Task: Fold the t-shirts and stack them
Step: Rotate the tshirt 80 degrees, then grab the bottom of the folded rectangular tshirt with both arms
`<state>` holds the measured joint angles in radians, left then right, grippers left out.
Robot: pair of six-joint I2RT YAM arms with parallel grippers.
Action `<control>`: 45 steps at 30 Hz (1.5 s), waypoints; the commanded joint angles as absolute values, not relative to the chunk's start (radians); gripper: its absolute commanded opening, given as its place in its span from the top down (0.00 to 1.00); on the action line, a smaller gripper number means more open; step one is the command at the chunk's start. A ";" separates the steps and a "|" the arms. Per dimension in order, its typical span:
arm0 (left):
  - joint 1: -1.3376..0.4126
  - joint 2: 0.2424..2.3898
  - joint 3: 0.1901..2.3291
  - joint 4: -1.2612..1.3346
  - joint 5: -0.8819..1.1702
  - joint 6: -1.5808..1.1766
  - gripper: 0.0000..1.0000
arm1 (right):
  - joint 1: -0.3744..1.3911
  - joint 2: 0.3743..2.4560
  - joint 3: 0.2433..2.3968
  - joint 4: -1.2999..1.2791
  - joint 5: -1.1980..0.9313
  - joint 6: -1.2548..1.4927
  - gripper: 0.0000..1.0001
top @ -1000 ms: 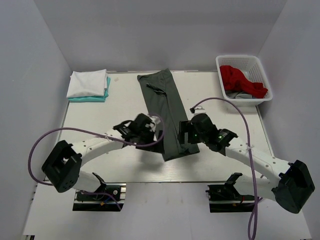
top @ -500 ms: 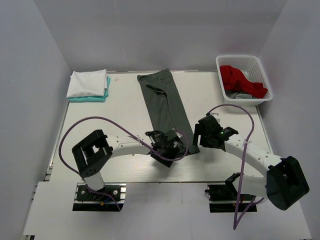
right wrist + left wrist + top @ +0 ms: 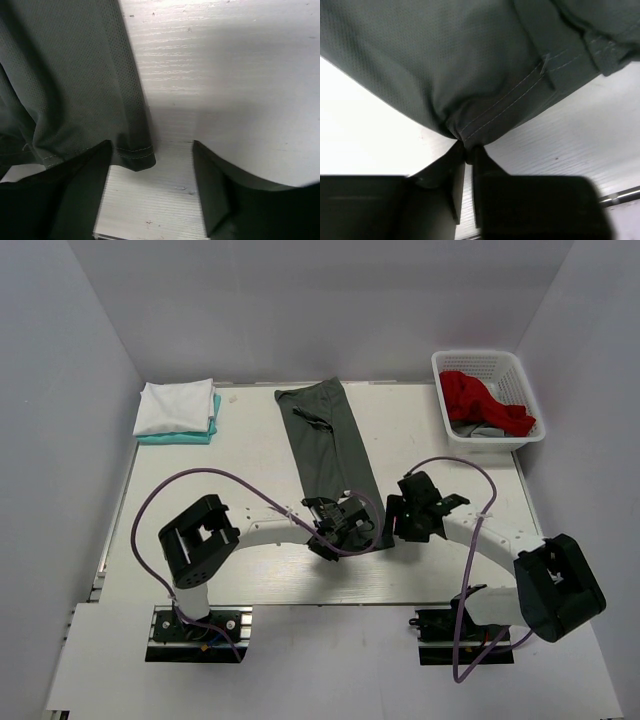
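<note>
The dark grey t-shirt (image 3: 325,445) lay as a long, narrow strip down the middle of the table (image 3: 200,500). Its far end was near the back edge and its near hem sat between the two grippers. The left gripper (image 3: 338,528) was clamped on that hem. In the left wrist view its fingers (image 3: 482,172) met on a bunched fold of stitched cloth.

The right gripper (image 3: 397,520) stood spread just beside the strip's near right corner. In the right wrist view the hemmed corner lay flat on the table between the parted fingers (image 3: 210,175).

Bare tabletop showed on both sides of the strip. The white t-shirt (image 3: 177,405) sat on the teal t-shirt (image 3: 190,438) at the far left corner, well apart. The red t-shirt (image 3: 478,400) lay in the basket (image 3: 515,365) at the far right.
</note>
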<state>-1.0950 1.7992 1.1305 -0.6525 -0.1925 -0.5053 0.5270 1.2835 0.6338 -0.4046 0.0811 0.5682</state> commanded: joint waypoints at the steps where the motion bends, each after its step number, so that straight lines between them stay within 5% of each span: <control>1: -1.098 1.819 1.158 -0.666 -0.166 -0.505 0.90 | 0.517 1.296 0.611 -0.365 0.029 0.554 0.33; 3: -1.098 1.819 1.149 -0.666 -0.140 -0.505 1.00 | 0.518 1.293 0.594 -0.354 0.014 0.558 0.40; 9: -1.098 1.819 1.129 -0.701 -0.152 -0.552 1.00 | 0.517 1.279 0.539 -0.269 -0.156 0.557 0.48; 12: -1.098 1.819 1.120 -0.701 -0.152 -0.571 1.00 | 0.517 1.273 0.517 -0.262 -0.126 0.564 0.61; 15: -1.098 1.810 1.111 -0.702 -0.152 -0.583 1.00 | 0.520 1.278 0.506 -0.241 -0.094 0.569 0.84; 16: -1.098 1.798 1.100 -0.703 -0.152 -0.583 1.00 | 0.519 1.276 0.503 -0.235 -0.097 0.563 1.00; 28: -1.176 1.619 0.997 -0.747 0.089 -0.698 1.00 | 0.566 0.820 0.306 -0.307 -0.323 0.615 1.00; 45: -1.089 1.562 1.135 -0.827 -0.176 -0.736 1.00 | 0.589 1.113 0.649 -0.360 -0.094 0.526 1.00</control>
<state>-1.1213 1.6333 1.0832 -0.7979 -0.0704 -0.7036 0.5896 1.0805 0.5587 -0.3519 -0.1589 0.5575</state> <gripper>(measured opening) 0.022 0.020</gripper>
